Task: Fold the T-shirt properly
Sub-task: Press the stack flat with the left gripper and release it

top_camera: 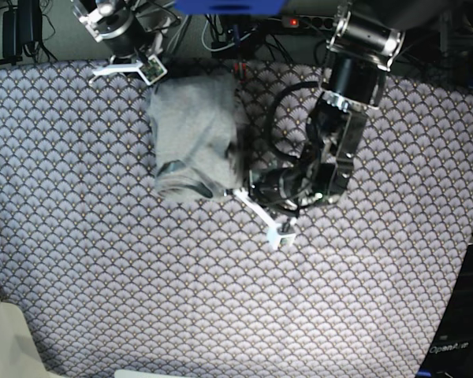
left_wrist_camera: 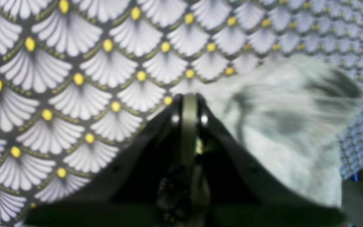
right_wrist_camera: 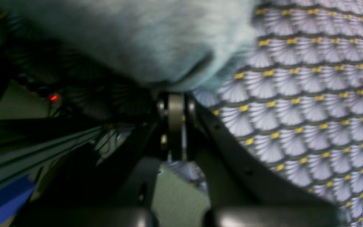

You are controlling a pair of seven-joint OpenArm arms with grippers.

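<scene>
The T-shirt [left_wrist_camera: 282, 126] looks smeared and fuzzy in both wrist views, and the right one cuts off its top.

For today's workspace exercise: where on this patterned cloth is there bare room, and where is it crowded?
Bare: the patterned cloth below and left of the T-shirt, plus the stretch right of the left gripper. Crowded: the top edge, around the T-shirt, right gripper and cables.
</scene>
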